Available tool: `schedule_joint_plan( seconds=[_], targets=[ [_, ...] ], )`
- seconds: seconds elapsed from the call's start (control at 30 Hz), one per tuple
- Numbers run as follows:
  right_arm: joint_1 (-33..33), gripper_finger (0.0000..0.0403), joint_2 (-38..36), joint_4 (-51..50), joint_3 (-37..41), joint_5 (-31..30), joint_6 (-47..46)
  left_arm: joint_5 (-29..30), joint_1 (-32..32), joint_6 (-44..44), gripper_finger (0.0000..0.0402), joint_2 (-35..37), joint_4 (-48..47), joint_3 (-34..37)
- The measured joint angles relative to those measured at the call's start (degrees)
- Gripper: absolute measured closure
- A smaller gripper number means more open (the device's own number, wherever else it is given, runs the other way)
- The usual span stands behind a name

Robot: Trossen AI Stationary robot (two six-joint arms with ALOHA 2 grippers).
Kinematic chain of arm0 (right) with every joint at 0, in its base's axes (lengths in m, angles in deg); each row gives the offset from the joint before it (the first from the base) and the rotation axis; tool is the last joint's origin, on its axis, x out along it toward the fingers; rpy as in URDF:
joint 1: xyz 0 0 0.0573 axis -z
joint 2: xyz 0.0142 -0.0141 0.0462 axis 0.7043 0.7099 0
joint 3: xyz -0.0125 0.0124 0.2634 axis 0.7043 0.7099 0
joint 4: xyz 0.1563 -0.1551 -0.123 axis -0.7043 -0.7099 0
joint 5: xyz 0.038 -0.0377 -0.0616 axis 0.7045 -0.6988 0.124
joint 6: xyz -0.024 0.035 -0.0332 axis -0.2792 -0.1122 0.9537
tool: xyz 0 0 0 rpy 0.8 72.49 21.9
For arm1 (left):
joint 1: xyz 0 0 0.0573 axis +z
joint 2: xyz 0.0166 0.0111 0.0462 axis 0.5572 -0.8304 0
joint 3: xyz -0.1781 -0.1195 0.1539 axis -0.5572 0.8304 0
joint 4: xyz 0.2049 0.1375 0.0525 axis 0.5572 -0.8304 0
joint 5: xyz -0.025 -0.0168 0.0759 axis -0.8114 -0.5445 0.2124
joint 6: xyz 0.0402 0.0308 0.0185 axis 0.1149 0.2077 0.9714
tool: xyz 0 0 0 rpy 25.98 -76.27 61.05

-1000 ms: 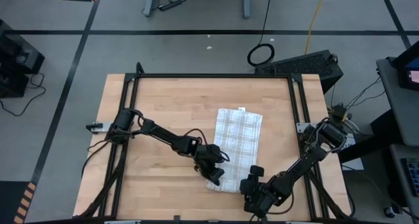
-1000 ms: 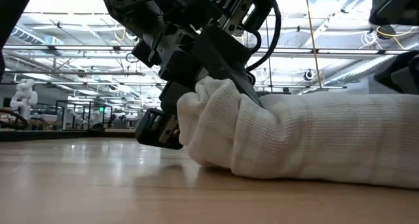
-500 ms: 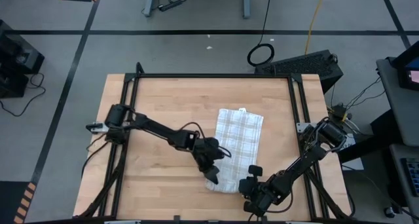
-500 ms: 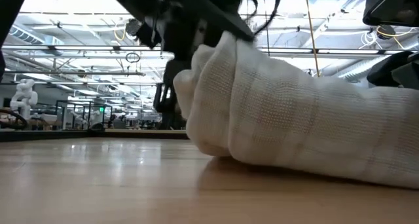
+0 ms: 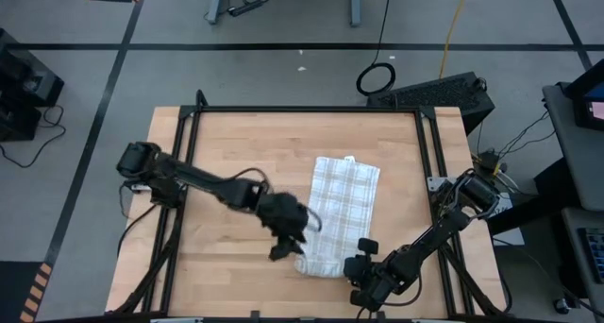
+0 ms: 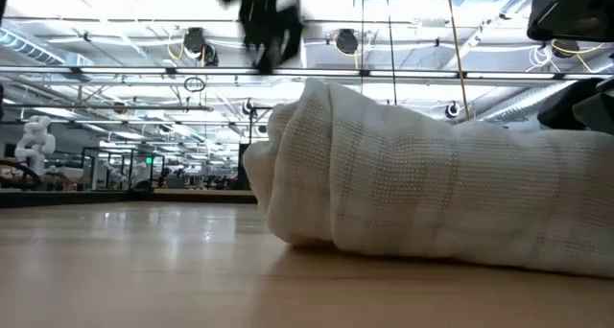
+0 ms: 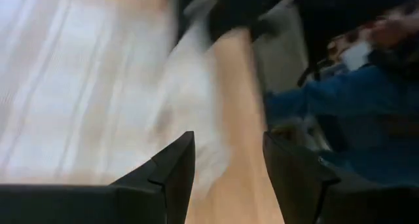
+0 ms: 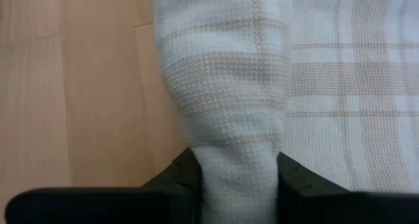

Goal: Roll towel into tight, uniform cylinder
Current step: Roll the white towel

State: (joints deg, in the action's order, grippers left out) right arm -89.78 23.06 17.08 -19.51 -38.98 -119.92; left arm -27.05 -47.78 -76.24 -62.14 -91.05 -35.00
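The white checked towel (image 5: 345, 202) lies on the table, its near part rolled into a thick roll (image 6: 432, 203) that rests on the wood; its far part lies flat. My left gripper (image 5: 283, 246) hangs open and empty above the table, just left of the roll's left end; it shows blurred at the top of the low view (image 6: 269, 21), and in its wrist view (image 7: 226, 165) nothing is between its fingers. My right gripper (image 5: 363, 257) is shut on the roll's right end. My right gripper pinches the right end of the towel's roll (image 8: 237, 152) between its two fingers, several layers together. The fingers (image 8: 180, 175) stand on either side of the roll and lie along it, coming from the table's right side. The roll rests on the table.
Bare wooden table (image 5: 236, 153) lies to the left of and beyond the towel. A black frame (image 5: 302, 109) runs round the table's edges. The towel's flat part (image 8: 353, 80) lies beside the roll, toward the far edge.
My left gripper has come off the roll's left end, risen well clear of it and gone a little toward the table's far edge. The roll's left end was lifted a little, then has settled back on the table. My right gripper has kept its hold.
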Motion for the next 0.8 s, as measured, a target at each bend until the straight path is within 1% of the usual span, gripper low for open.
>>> schedule_joint_plan(
  seconds=[0.1, 0.17, 0.2, 0.27, 0.33, 0.43, 0.5, 0.67, 0.8],
  targets=[
    [0.39, 0.0313, 0.0, 0.57, 0.0, 0.92, -0.14, 7.03, -5.45, 7.2, 0.0216, 1.46, 5.1, -0.07],
    [0.56, 0.0313, 0.0, 0.8, 0.0, 1.26, -0.24, 14.39, -9.5, 11.45, 0.0207, 0.98, 8.62, -0.12],
    [0.94, 0.0313, 0.0, 0.99, 0.0, 1.78, -0.2, 18.73, -11.27, 12.91, 0.02, 0.52, 8.64, -0.13],
    [1.45, 0.0313, -0.02, 1.63, -0.02, 3.21, -0.32, 25.95, -14.12, 14.17, 0.0181, -1.26, 8.12, -0.09],
    [2.2, 0.0313, -0.04, 2.14, -0.02, 4.61, -0.41, 29.52, -15.56, 13.77, 0.016, -3.13, 7.39, -0.02],
    [3.28, 0.0313, -0.07, 2.57, -0.04, 6.52, -0.38, 32.84, -16.51, 13.77, 0.0136, -6.11, 9.59, -0.01],
    [3.86, 0.0313, -0.09, 2.73, -0.07, 7.68, -0.2, 34.42, -16.97, 14.05, 0.0127, -7.7, 9.96, 0.02],
    [5.01, 0.0313, -0.11, 3.22, -0.07, 10.32, 0.21, 32.29, -16.5, 14.2, 0.0123, -10.58, 13.14, 0.02],
    [5.31, 0.0313, -0.09, 3.88, -0.07, 11.16, -0.11, 32.09, -16.66, 17.4, 0.0123, -12.23, 13.3, 0.02]
  ],
)
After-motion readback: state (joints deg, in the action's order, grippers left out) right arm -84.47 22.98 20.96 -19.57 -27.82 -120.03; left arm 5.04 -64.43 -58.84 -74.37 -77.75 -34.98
